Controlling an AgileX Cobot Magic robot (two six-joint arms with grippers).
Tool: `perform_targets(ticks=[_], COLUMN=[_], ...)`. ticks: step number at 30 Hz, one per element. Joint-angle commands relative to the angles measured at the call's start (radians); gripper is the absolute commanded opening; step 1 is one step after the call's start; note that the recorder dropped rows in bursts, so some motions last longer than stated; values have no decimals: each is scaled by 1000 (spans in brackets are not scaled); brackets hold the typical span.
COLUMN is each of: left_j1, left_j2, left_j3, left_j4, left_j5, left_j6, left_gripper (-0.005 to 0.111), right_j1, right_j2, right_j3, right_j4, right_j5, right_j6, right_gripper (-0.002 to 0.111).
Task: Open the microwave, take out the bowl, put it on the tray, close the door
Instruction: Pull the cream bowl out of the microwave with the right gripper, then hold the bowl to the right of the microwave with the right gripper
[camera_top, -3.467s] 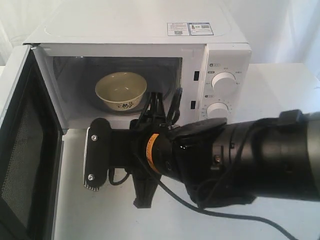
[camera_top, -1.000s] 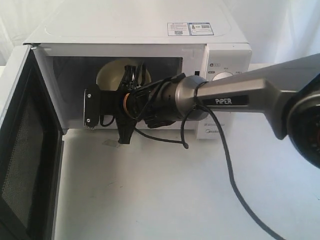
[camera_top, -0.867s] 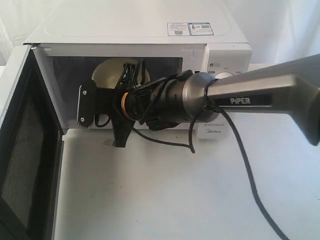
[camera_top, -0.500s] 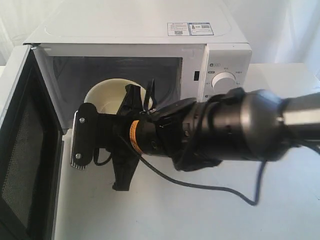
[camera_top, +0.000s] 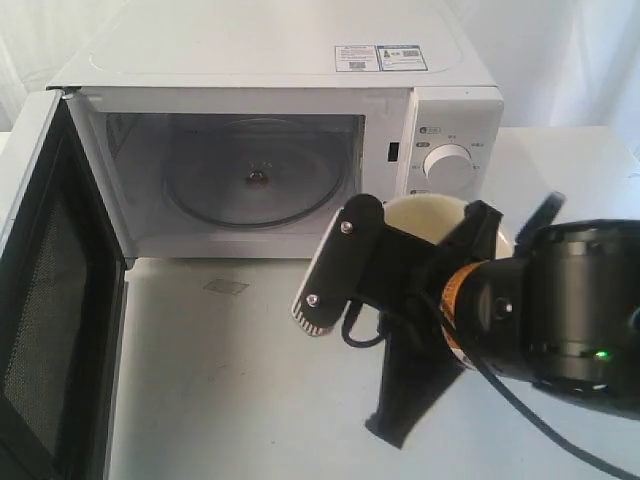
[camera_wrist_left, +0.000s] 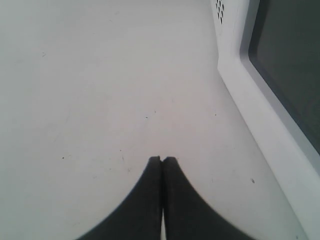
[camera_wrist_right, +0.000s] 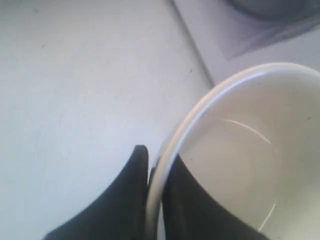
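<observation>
The table (camera_top: 230, 400) is seen bare in front of the microwave (camera_top: 250, 60), and no tray is shown in any view. The door (camera_top: 40, 300) is swung fully open to the left, so the first step can be counted as done. Inside, only the glass plate (camera_top: 250, 180) is seen; the cavity holds nothing else.

The bowl (camera_wrist_right: 240, 160) is out of the oven, held in the air in front of the knob panel, above the table and to the right of the opening. Its rim is clamped by the right gripper (camera_wrist_right: 154, 165), one finger inside the bowl and one outside. The removal is thus judged complete.

The left gripper (camera_wrist_left: 162, 160) is held well above the table beside the door, its fingers pressed together on nothing.

Two steps are judged to be left: the bowl is to be set on the tray, wherever that lies out of view, and the door is to be closed.
</observation>
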Motion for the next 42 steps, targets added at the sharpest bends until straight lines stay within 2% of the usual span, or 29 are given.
perform_targets(ticks=[1,5,9,12,21,26,33,42], left_j1=[1,1,1,1,1,1,1,1], left_j2=[-5,-5,-5,-5,-5,-5,-5,-5], left_j3=[3,3,3,3,3,3,3,3], left_j4=[-5,-5,-5,-5,-5,-5,-5,-5], left_j5=[2,2,2,2,2,2,2,2], left_j6=[-1,-1,-1,-1,-1,-1,-1,-1], left_gripper=[0,0,0,0,0,0,0,0], right_j1=[-2,-17,-66,-103,-228,-291,-330,-334], right_j2=[-60,-62,-62,-61,-38,65,171,180], right_j3=[3,3,35,74,140,140,140,151], right_j4=[184,201,295,273,277,256,271,271], right_j5=[214,332,294,289,83,74,2,-131], right_j6=[-148,-167,-186,-189,-185,-185,-185,-133], right_gripper=[0,0,0,0,0,0,0,0])
